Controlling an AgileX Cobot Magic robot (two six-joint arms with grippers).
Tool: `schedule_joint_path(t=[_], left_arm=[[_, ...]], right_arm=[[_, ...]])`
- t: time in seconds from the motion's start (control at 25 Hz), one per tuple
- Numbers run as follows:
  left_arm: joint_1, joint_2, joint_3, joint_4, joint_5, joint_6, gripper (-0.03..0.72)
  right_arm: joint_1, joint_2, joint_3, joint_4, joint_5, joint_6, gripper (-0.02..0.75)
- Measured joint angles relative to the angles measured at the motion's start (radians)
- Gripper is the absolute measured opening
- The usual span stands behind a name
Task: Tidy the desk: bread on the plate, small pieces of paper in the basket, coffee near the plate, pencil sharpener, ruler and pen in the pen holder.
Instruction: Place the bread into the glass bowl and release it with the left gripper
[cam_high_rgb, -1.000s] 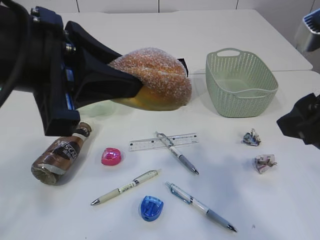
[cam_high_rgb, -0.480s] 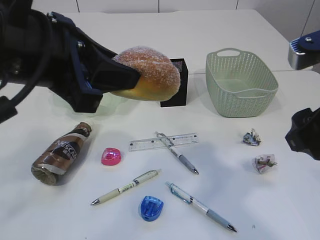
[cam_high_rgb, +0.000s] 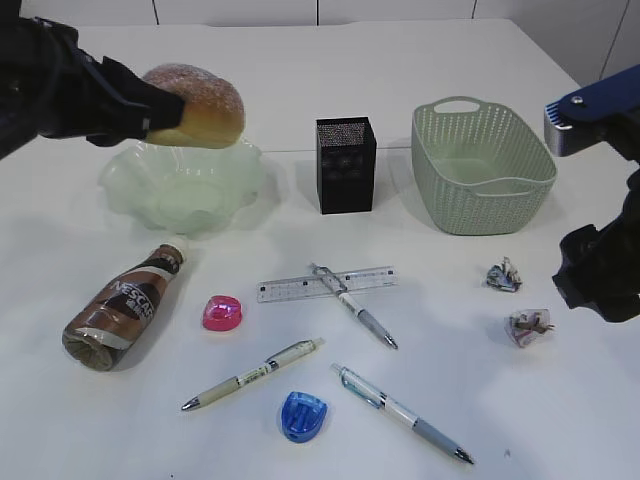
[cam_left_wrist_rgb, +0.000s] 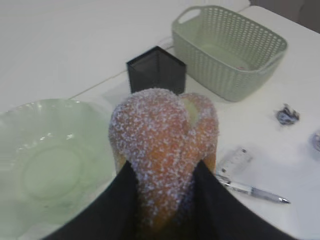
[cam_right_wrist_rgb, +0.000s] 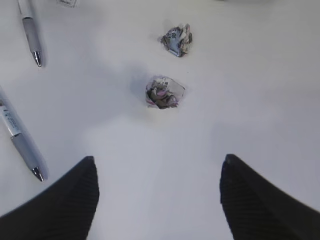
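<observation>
Above the plate's (cam_high_rgb: 185, 185) twelve o'clock rim, the left claw (cam_high_rgb: 150, 112) is clenched on the bread (cam_high_rgb: 195, 102), both fingers pinching the bun's sugared sides, as the left wrist view shows with the bun bulging up between them (cam_left_wrist_rgb: 165, 155). The bun hangs clear of the dish, not yet over its hollow centre, which sits toward six o'clock from it in the exterior view. Outward from there, the pen holder (cam_high_rgb: 346, 165) stands at the plate's three o'clock, the basket (cam_high_rgb: 482, 170) further right, and the coffee (cam_high_rgb: 122, 310) lies on its side at the plate's six o'clock. The ruler (cam_high_rgb: 327, 283), three pens and two sharpeners are scattered on the desk (cam_high_rgb: 500, 420) below. The right claw (cam_right_wrist_rgb: 157, 185) hangs released, jaws wide, over bare tabletop with two paper wads (cam_right_wrist_rgb: 164, 92) at its twelve o'clock. The main risk, as I judge it, is letting go too early: dropped from here the bun could strike the wavy rim, tip the light dish or roll off toward the desk's far edge. The soft bun may also stick to a finger on release and be dragged out. A low descent could push the dish against the bottle.
</observation>
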Motion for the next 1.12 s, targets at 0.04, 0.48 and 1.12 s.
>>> schedule_joint_path(t=[0.04, 0.48, 1.12], left_arm=[[0.016, 0.005, 0.000, -0.017, -0.021, 0.000, 0.188], [0.045, 0.151, 0.000, -0.087, -0.309, 0.000, 0.188], [0.047, 0.396, -0.030, -0.052, -0.511, -0.124, 0.188]], right_arm=[[0.000, 0.008, 0.000, 0.000, -0.005, 0.000, 0.587], [0.000, 0.027, 0.000, -0.020, -0.025, 0.000, 0.587], [0.000, 0.027, 0.000, -0.063, -0.029, 0.000, 0.587]])
